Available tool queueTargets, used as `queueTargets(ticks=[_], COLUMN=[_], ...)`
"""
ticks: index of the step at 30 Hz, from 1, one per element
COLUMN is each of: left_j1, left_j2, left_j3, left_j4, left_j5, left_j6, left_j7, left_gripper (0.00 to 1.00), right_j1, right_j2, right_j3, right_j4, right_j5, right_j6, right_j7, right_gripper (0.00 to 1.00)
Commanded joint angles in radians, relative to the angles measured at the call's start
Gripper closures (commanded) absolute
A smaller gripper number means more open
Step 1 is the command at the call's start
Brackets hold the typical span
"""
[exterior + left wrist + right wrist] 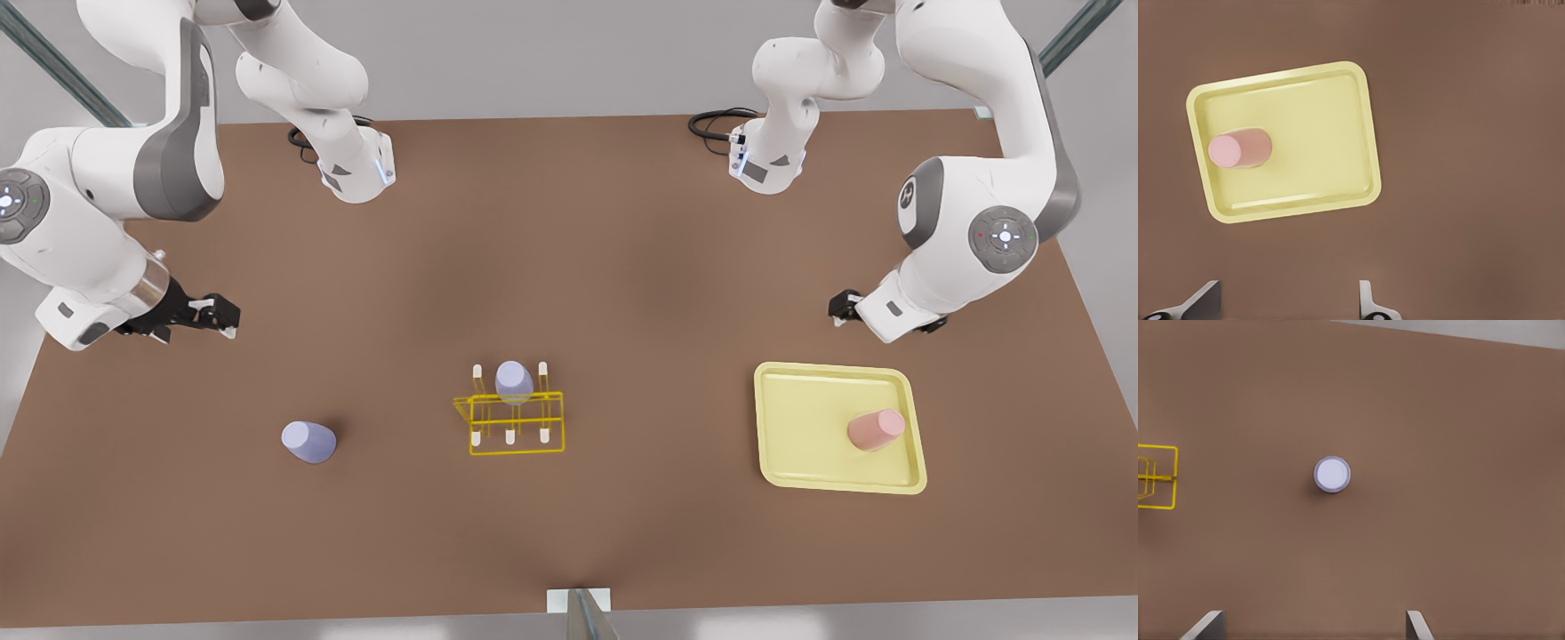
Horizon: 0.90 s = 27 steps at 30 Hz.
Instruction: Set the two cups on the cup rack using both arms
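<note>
Left gripper hung above bench at front view's right, near tray, jaws wide, empty. Pink cup stood on tray. Right gripper at front view's left, jaws wide, empty. Lavender cup on bench lower left. Second lavender cup sat on yellow rack, centre.
</note>
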Motion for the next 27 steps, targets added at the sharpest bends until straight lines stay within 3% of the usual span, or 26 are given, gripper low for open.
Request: queueTargets(ticks=[1, 3, 7, 10, 14, 17, 20, 27], left_j1=[0.000, 0.000, -0.001, -0.007, -0.007, 0.043, 0.089, 0.092], left_j2=[-0.001, -0.002, -0.009, 0.001, 0.004, 0.148, 0.272, 0.395], left_j3=[0.002, 0.002, 0.031, 0.031, 0.031, 0.154, 0.158, 0.157], left_j4=[0.000, 0.000, 0.000, -0.004, -0.007, -0.006, -0.006, -0.001], left_j5=[0.000, 0.002, 0.000, 0.000, 0.002, -0.069, -0.113, -0.119], left_j6=[0.010, 0.011, 0.016, 0.025, 0.027, 0.237, 0.426, 0.628], left_j7=[0.004, 0.006, 0.009, 0.007, 0.003, 0.010, 0.203, 0.214], left_gripper=[0.00, 0.00, 0.00, 0.00, 0.00, 0.00, 0.00, 0.00], right_j1=[0.000, 0.002, 0.043, 0.048, 0.032, 0.012, 0.003, -0.011], right_j2=[0.000, 0.018, 0.334, 0.461, 0.517, 0.518, 0.517, 0.535], right_j3=[0.000, 0.000, 0.009, 0.006, 0.003, 0.003, 0.003, 0.003], right_j4=[-0.002, 0.005, 0.185, 0.194, 0.177, 0.103, 0.048, 0.008], right_j5=[0.001, -0.008, -0.018, -0.018, -0.015, -0.004, -0.002, -0.001], right_j6=[-0.003, -0.003, 0.097, 0.241, 0.367, 0.430, 0.496, 0.497], right_j7=[-0.021, -0.021, -0.044, -0.032, -0.044, -0.044, -0.046, -0.046], right_gripper=[0.00, 0.00, 0.00, 0.00, 0.00, 0.00, 0.00, 0.00])
